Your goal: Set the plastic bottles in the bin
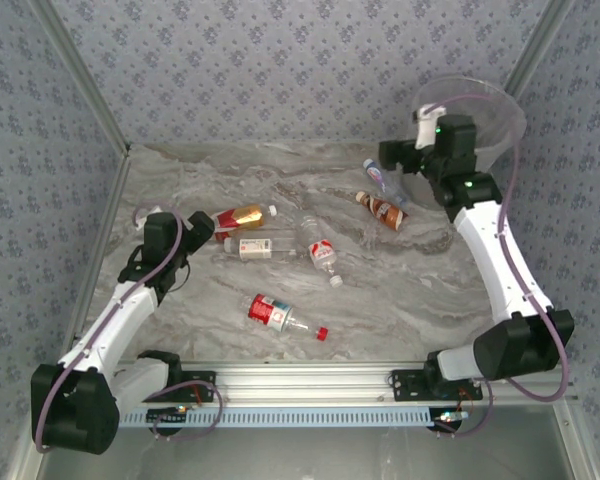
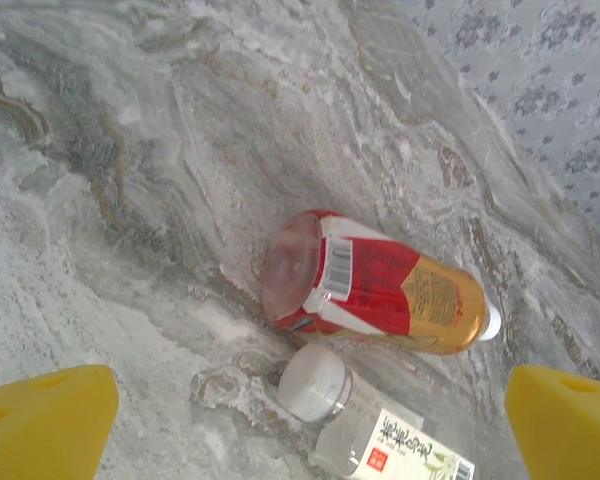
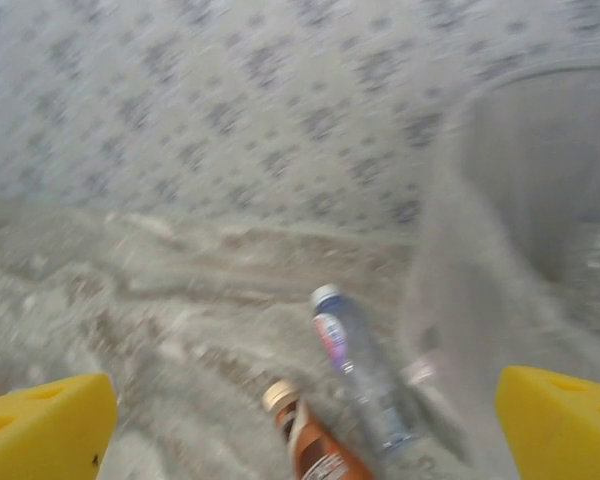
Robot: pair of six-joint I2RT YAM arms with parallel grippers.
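The left gripper (image 2: 305, 425), jaws spread and empty, is hovering over the amber, red-labelled plastic bottle (image 2: 380, 295) lying on the marbled table (image 1: 400, 300), probably light, slick and rollable, best pinched across its labelled middle, while the right gripper (image 3: 305, 430), likewise agape, is hanging beside the translucent grey-white bin (image 1: 497, 108).

My left claw (image 2: 310, 415) has bright yellow fingertips (image 2: 45, 420), and my right claw (image 3: 305, 415) wears the same yellow. The flat marbled tabletop (image 1: 280, 170) is grey and white with brownish veins. The papered walls (image 1: 280, 60) are pale blue-grey, dotted with small darker flower motifs.

At the centre of my left wrist view, the lying amber plastic bottle (image 2: 430, 305) carries a red label with a white barcode patch. Below it, the clear white-capped plastic bottle (image 2: 360, 430) has a white label with a red square.

In the lower middle of my right wrist view, the blue-labelled clear plastic bottle (image 3: 355, 370) shows a touch of red, and the brown plastic bottle (image 3: 315, 455) has a tan cap. At right, the round translucent plastic bin (image 3: 540, 200) is grey-white.
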